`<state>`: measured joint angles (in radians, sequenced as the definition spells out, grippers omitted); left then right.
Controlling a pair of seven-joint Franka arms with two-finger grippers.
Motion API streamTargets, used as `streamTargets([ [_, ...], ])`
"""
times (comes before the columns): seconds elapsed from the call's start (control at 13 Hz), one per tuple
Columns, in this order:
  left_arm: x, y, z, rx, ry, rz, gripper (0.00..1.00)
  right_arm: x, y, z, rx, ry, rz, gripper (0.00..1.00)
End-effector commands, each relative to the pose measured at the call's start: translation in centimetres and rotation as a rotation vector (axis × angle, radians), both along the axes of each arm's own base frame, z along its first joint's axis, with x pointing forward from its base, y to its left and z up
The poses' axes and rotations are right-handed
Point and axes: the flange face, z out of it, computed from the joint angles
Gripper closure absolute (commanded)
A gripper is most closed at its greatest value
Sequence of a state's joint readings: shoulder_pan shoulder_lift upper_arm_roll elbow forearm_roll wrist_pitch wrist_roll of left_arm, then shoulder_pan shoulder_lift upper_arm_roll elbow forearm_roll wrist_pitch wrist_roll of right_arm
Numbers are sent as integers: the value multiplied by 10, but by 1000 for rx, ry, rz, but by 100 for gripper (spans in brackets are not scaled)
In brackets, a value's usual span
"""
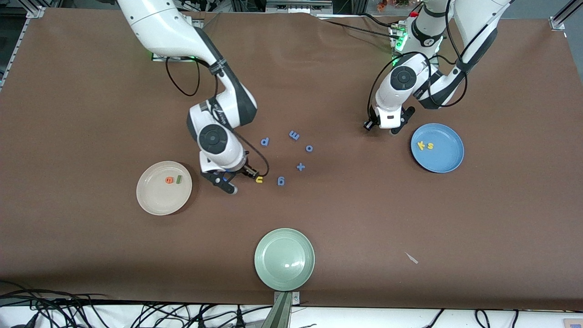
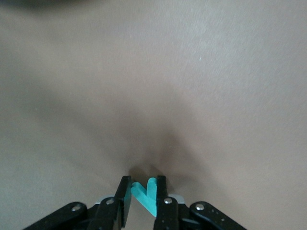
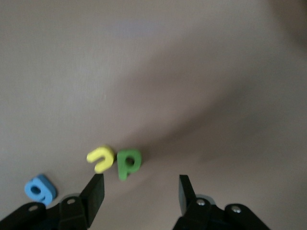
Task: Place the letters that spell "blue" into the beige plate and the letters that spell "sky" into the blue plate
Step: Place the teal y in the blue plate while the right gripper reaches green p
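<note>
Letters for "blue" and "sky", small foam pieces, are partly sorted. Front view: the round cream beige plate (image 1: 164, 187) holds the orange "e" (image 1: 169, 180) and the thin green bar "l" (image 1: 179, 179); the round medium-blue plate (image 1: 437, 147) holds the yellow "k" (image 1: 421, 145) and yellow "s" (image 1: 430, 146). Taking the beige plate as landmark, the yellow "u" (image 1: 259, 179) lies on the brown table (image 1: 91, 114) beside it, toward the left arm's end, with the right gripper (image 1: 225, 181) low between plate and letter. All-blue letters, among them a "g" (image 1: 281, 181), and a blue plus sign (image 1: 300, 166) lie past the "u" the same way; a pale green plate (image 1: 284, 259) sits nearer the front camera. The left gripper (image 1: 385, 127) hangs low just beside the blue plate.

Left wrist view: the left gripper (image 2: 143, 194) is clenched on the teal-green "y" (image 2: 146, 194), its forked end standing out between the fingers above bare table.

Right wrist view: the right gripper (image 3: 141, 190) stands released, holding nothing. The green "b" (image 3: 128, 163) touches the yellow "u" (image 3: 100, 158); both lie just ahead of the fingertips, nearer one finger than the other.

Judgement: the left arm's step is carrying the "y" to the blue plate; lift straight, release low over bare plate. The right should centre on one letter so its neighbour is not dragged.
</note>
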<state>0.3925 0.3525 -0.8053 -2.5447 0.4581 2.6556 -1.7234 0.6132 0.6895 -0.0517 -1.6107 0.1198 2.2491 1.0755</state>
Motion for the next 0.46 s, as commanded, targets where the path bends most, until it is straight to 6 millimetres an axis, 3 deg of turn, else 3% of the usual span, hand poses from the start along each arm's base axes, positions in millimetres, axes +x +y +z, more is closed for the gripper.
streamTargets([
  [0.0,41,18,29,84,-49,32,100,-6,12,-12,-13,16,-31,29],
  [0.15,82,48,51,104,-47,46,100,-15,16,-31,-12,6,-25,29],
  [0.31,103,79,61,94,-28,3,100,-21,18,-40,-5,-13,-30,29],
  [0.39,112,115,61,86,-21,-14,100,-24,19,-48,-8,-11,-26,29],
])
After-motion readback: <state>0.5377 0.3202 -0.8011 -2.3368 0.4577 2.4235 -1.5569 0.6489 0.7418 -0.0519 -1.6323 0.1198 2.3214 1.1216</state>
